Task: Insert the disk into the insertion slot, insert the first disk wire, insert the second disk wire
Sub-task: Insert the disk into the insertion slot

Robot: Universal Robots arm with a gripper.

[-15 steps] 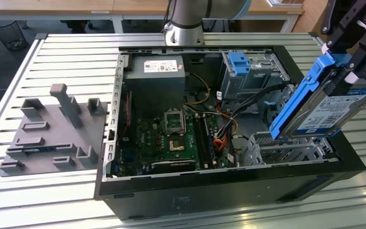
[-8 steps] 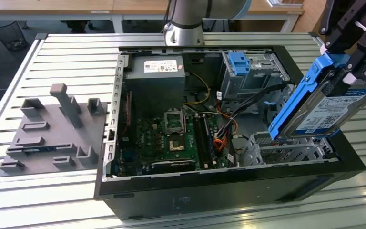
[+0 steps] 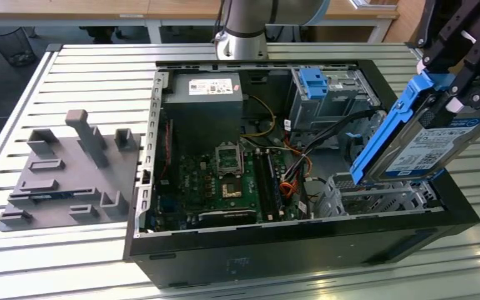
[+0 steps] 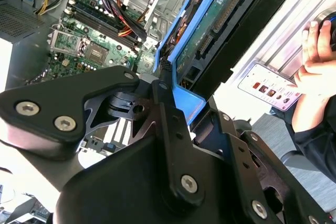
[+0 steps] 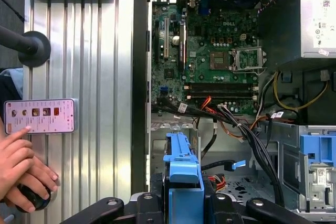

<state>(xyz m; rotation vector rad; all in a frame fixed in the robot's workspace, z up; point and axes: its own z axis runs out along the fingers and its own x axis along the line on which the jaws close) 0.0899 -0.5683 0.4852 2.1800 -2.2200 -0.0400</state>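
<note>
None of the three steps looks finished. The gripper [image 3: 450,94] is pressed together on the disk [image 3: 424,147], pinching the upper end of its blue carrier frame. It holds the disk tilted in the air over the insertion slot [image 3: 377,199], which sits at the exterior view's right inside the open computer case [image 3: 290,253] on the slatted desk [image 3: 82,69]. The disk's lower end hangs at the mouth of the cage, and I cannot tell whether it touches the metal. Most of its length is clearly outside, so I judge the insertion as barely begun at most. In the second wrist view the disk's circuit-board side and its connectors are bare, with nothing plugged into them. A bundle of black and orange cables [image 3: 340,128] lies loose in the case between the motherboard [image 3: 223,175] and the cage, and I cannot tell which of them are the two disk wires. Seating the disk and plugging in both wires are left to do.
</note>
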